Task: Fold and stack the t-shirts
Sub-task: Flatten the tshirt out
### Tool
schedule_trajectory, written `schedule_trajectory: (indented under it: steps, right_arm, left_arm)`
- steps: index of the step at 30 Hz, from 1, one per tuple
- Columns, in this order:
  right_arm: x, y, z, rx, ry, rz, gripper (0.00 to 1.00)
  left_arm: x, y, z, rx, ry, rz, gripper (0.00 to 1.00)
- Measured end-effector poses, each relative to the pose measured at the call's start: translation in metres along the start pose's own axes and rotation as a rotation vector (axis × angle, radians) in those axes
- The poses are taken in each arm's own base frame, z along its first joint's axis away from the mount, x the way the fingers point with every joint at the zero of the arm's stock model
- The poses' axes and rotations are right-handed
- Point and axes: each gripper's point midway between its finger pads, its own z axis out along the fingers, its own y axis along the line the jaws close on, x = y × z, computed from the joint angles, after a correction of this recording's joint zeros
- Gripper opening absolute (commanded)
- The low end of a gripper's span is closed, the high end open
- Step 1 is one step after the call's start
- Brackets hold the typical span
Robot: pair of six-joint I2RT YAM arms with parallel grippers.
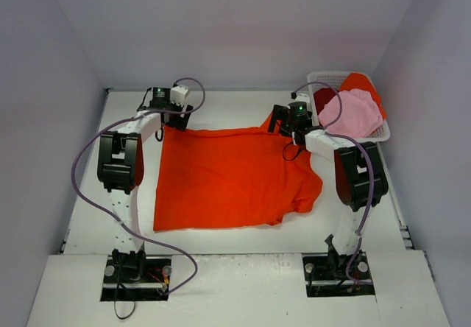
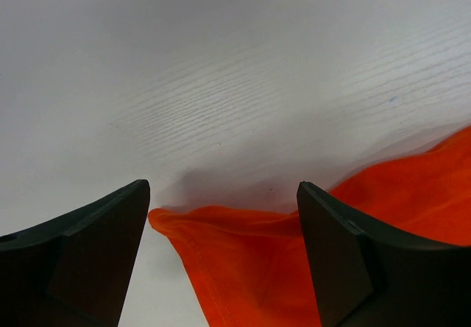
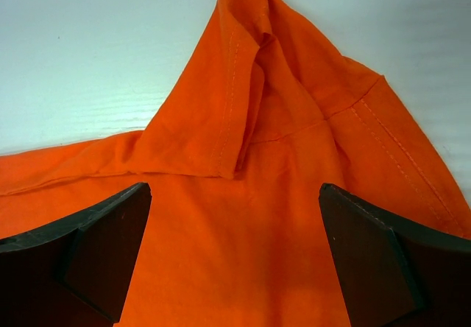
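Orange-red t-shirt (image 1: 228,176) beneath left claw (image 2: 223,193), right claw (image 3: 235,193) (both wide open)

The basket (image 1: 321,76) stands near the right gripper (image 1: 283,124), hemming its right side.

Orange t-shirt (image 2: 246,264) corner between parted jaws
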Motion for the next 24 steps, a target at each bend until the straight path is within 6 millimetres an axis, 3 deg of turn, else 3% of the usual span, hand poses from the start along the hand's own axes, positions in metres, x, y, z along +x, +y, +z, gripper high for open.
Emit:
schedule_trajectory:
  steps: [16,24]
  right_arm:
    - [0.005,-0.002,0.000,0.004,0.011,-0.001,0.95]
    - [-0.002,0.000,-0.006,0.000,-0.001,0.000,0.95]
  left_arm:
    - [0.000,-0.014,-0.001,0.045,0.011,0.013,0.75]
    - [-0.003,-0.019,-0.011,0.074,0.020,0.015,0.75]
